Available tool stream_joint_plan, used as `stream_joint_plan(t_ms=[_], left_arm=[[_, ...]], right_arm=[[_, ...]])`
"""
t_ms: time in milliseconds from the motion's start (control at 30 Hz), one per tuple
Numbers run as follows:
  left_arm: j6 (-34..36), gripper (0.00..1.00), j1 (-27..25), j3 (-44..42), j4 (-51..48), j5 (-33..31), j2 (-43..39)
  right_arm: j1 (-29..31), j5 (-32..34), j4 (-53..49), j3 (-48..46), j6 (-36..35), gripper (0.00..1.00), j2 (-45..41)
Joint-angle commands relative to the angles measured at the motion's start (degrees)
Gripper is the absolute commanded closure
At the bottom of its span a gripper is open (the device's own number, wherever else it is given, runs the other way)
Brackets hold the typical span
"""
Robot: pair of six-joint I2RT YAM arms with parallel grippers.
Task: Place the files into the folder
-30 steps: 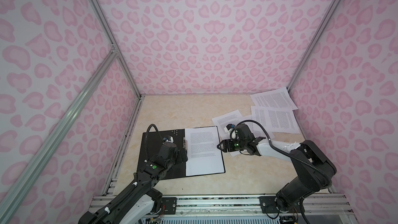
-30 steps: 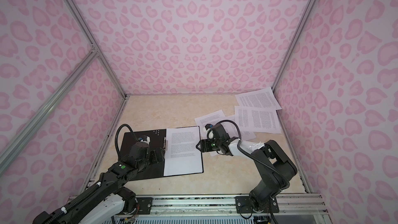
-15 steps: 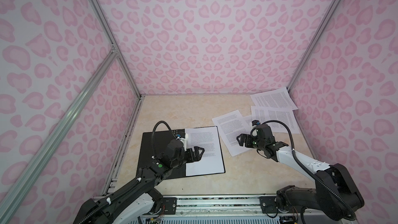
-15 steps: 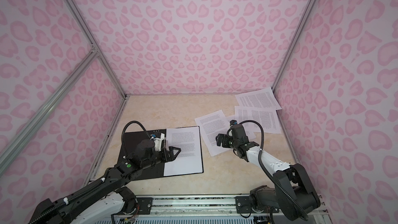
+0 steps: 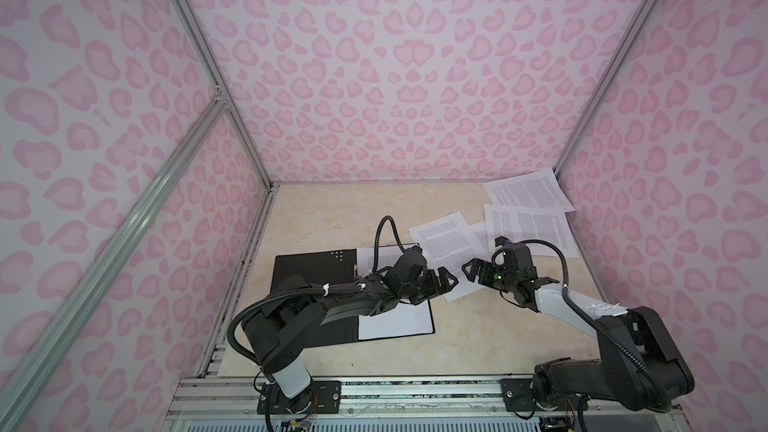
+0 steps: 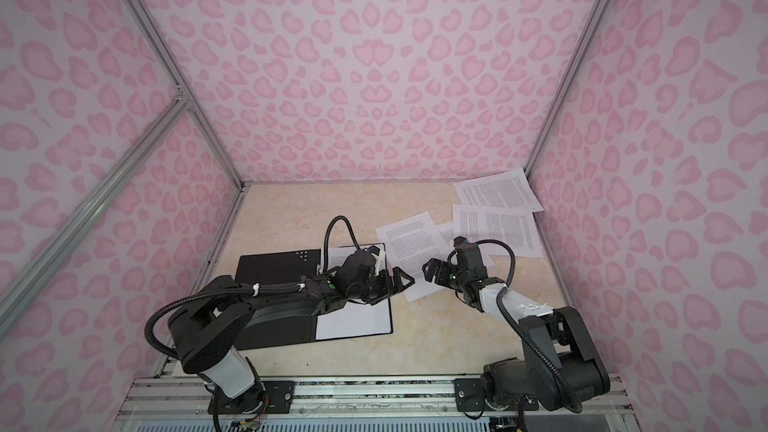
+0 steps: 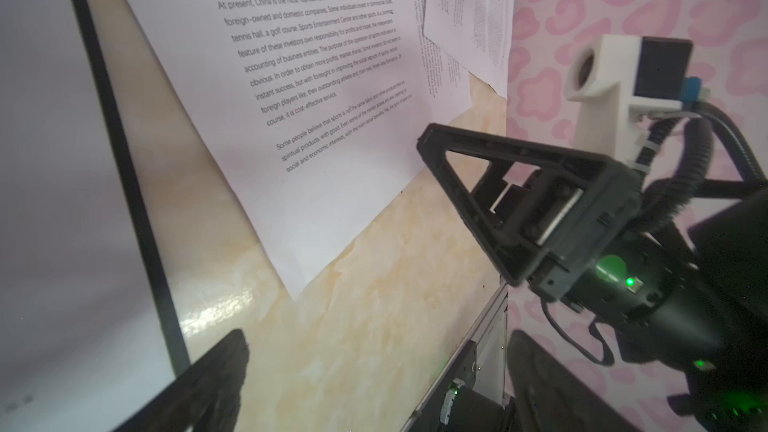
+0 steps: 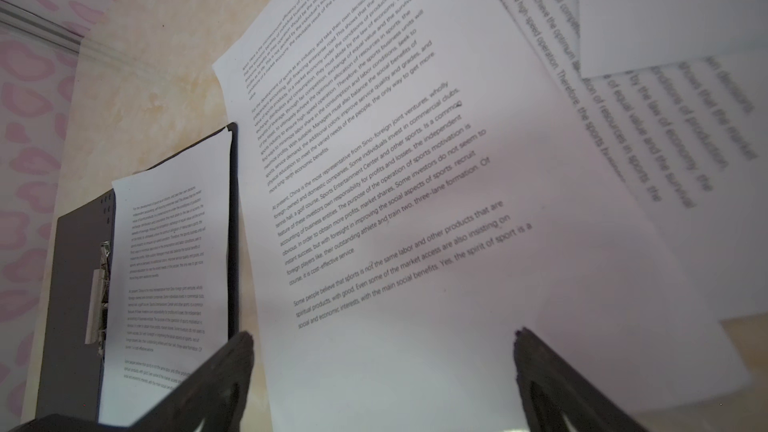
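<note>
The folder [image 5: 311,268] [image 6: 274,268] lies open at the front left, black inside, with one printed sheet [image 5: 395,322] [image 8: 166,263] in its right half. Loose files lie to its right: the nearest sheet [image 5: 444,238] [image 6: 411,238] [image 7: 311,76] [image 8: 395,160] is angled beside the folder's edge. My left gripper [image 5: 446,280] [image 7: 376,334] reaches across the folder, open, over bare table at that sheet's near corner. My right gripper [image 5: 471,272] [image 8: 382,334] faces it from the right, open and empty, low over the same sheet's near end.
More sheets [image 5: 528,226] [image 5: 528,195] overlap at the back right against the pink wall. A metal clip [image 8: 99,292] runs along the folder's spine. An aluminium rail [image 5: 374,388] borders the table's front. The two grippers' tips are close together.
My left gripper has swung right, from over the folder's spine to past its right edge. My right gripper drew back right off the folder's edge and opened wider.
</note>
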Motion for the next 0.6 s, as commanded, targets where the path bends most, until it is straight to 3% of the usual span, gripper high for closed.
stream_joint_plan(t_ms=[0,567], left_arm=[[-5.7,0.01,-0.15,1.15,4.54,-1.65,3.22],[-13.52,0.01,-0.86,5.44,7.7,-5.91,12.08]], right_arm=[[0.04,-0.2,2.17,-0.71,1.1,0.03,0.54],[-0.31,-2.49,4.1,-0.76,2.82,0.03,2.84]])
